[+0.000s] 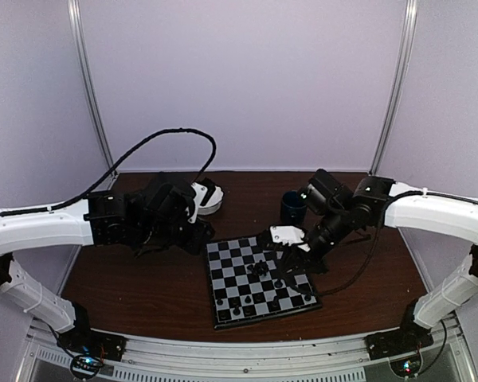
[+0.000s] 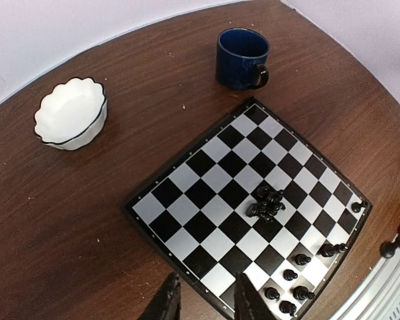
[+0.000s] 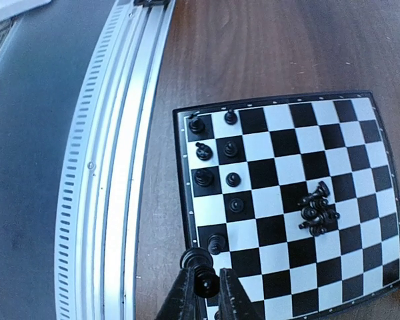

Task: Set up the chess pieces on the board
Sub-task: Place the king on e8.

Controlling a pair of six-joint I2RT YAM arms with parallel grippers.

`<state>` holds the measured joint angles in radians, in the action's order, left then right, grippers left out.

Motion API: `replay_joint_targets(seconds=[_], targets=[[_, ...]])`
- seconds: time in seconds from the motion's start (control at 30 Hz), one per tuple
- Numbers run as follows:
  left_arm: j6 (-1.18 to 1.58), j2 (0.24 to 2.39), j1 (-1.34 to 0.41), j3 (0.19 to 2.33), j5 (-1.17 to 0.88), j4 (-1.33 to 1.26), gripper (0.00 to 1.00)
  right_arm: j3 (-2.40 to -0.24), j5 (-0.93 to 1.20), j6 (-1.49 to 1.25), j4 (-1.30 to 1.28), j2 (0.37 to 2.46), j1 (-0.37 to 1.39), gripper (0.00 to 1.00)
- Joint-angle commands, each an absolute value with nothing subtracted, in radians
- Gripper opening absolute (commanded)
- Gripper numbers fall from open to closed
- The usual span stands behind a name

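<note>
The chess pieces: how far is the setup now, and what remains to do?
Done: several standing pieces fill two short rows along the edge of the board nearest the arms. In hand: the right gripper is shut on one black piece over that edge. Left: a heap of pieces lies at the board's middle, not yet sorted. The left gripper is open and empty.

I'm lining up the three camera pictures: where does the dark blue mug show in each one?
Top view: the mug stands right of centre, just behind the board.
Left wrist: the mug is at the top, beyond the board's far corner.
Right wrist: just a sliver of it shows at the right edge, low down, by the board's corner.
Shared landmark: the heap of black pieces near the board's middle shows in all three.
</note>
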<state>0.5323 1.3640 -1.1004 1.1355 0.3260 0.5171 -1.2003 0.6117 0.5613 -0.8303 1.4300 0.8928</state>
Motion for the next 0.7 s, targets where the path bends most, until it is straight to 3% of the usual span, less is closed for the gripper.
replay_joint_targets(seconds=[0.0, 0.67], targets=[[0.579, 1.317, -1.096, 1.119, 0.352, 0.457, 0.29, -1.209, 0.464, 0.611, -0.81, 1.484, 0.994, 0.12], [0.608, 1.321, -1.095, 1.097, 0.327, 0.462, 0.3, -1.177, 0.355, 0.631, -0.649, 1.681, 1.134, 0.12]])
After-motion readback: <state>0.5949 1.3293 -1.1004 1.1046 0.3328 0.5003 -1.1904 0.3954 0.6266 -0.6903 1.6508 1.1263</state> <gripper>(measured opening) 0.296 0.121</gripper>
